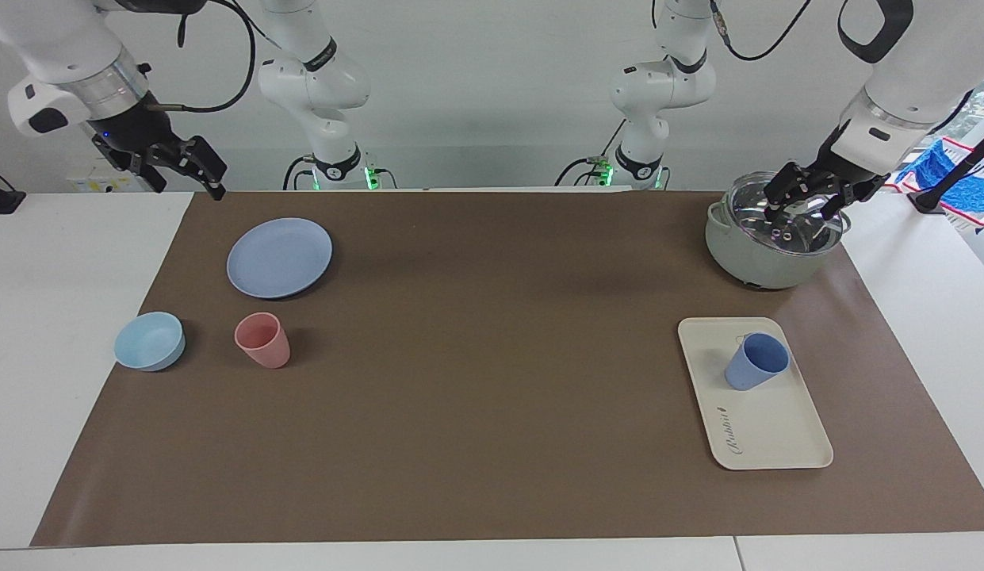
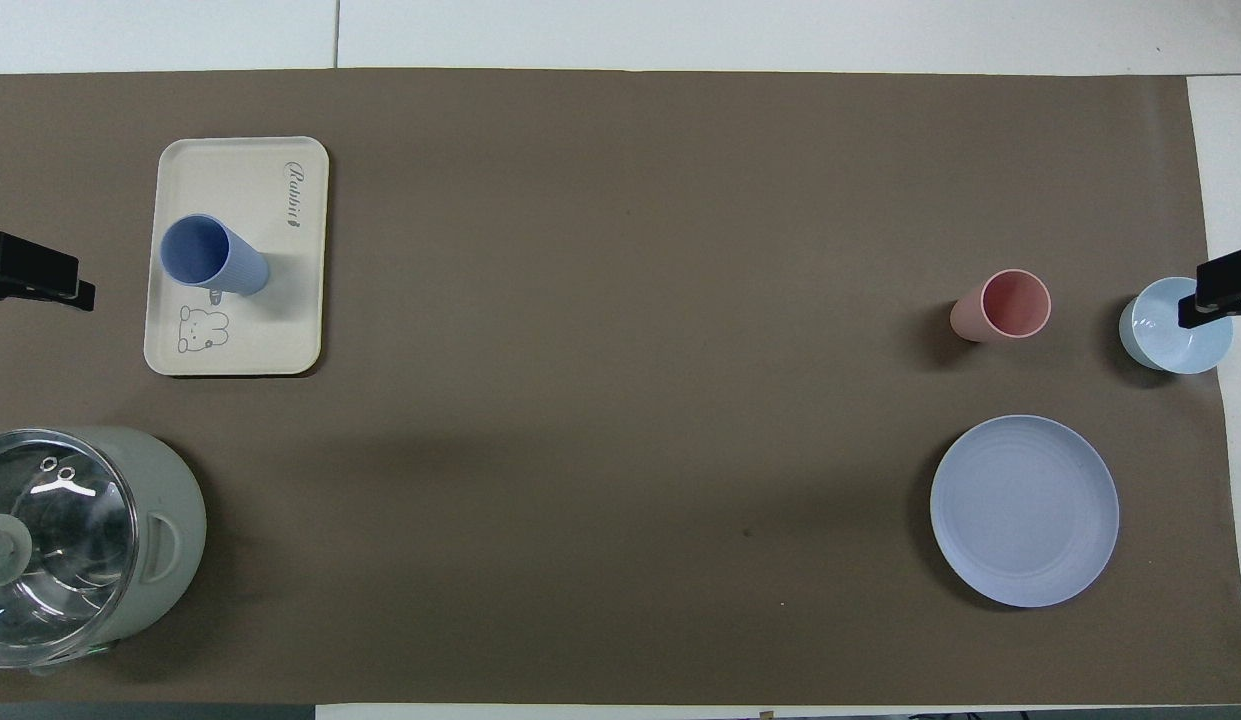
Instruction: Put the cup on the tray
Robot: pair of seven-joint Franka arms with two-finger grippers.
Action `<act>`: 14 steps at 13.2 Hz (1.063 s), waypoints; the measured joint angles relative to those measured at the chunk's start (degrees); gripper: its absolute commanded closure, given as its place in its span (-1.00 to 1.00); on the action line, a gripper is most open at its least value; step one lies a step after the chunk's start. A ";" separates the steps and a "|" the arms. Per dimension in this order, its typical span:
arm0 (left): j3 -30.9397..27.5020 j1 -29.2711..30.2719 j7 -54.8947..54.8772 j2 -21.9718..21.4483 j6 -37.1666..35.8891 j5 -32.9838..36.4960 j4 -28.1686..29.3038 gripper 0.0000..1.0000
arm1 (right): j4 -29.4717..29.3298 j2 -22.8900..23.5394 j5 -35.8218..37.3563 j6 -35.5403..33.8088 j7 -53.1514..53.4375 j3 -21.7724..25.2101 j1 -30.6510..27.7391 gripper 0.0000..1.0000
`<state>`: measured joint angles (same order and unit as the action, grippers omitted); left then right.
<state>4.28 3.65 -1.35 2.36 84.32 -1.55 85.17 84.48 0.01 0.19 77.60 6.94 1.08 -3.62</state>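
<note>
Cup [image 1: 756, 362] stands upright on tray [image 1: 777, 444], placement apparently done, so left gripper [image 1: 805, 197] and right gripper [image 1: 192, 168] hang open, empty.

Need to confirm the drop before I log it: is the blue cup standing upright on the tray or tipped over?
Upright. The blue cup stands on its base on the tray, mouth open upward, with no hand touching it.

The facing view looks from high across the table [image 1: 492, 555] toward the robots at 12 o'clock. The overhead view looks steeply down. Both share the mat [image 1: 492, 444].
</note>
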 measured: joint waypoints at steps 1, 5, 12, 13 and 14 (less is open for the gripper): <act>0.00 0.00 0.00 0.00 0.00 0.00 0.00 -1.00 | 1.35 -0.51 0.23 0.09 0.00 0.05 0.21 -1.00; 0.00 0.00 0.02 0.00 -0.01 0.00 0.00 -1.00 | 2.26 -0.91 0.23 0.54 0.00 0.25 0.23 -1.00; 0.00 0.00 0.04 0.00 -0.03 0.00 0.00 -1.00 | 4.93 -1.14 0.23 3.38 -0.01 0.87 0.15 -1.00; 0.00 0.00 0.04 0.00 -0.03 0.00 0.00 -1.00 | 6.92 -1.38 0.23 4.66 -0.22 0.91 0.06 -1.00; 0.00 0.00 0.04 0.00 -0.03 0.00 0.00 -1.00 | 8.91 -1.78 0.23 5.93 -1.18 0.95 -0.08 -1.00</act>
<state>4.28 3.65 -1.31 2.36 84.30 -1.55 85.17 93.39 -1.77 0.42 83.53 5.76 2.03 -3.70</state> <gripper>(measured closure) 0.000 0.000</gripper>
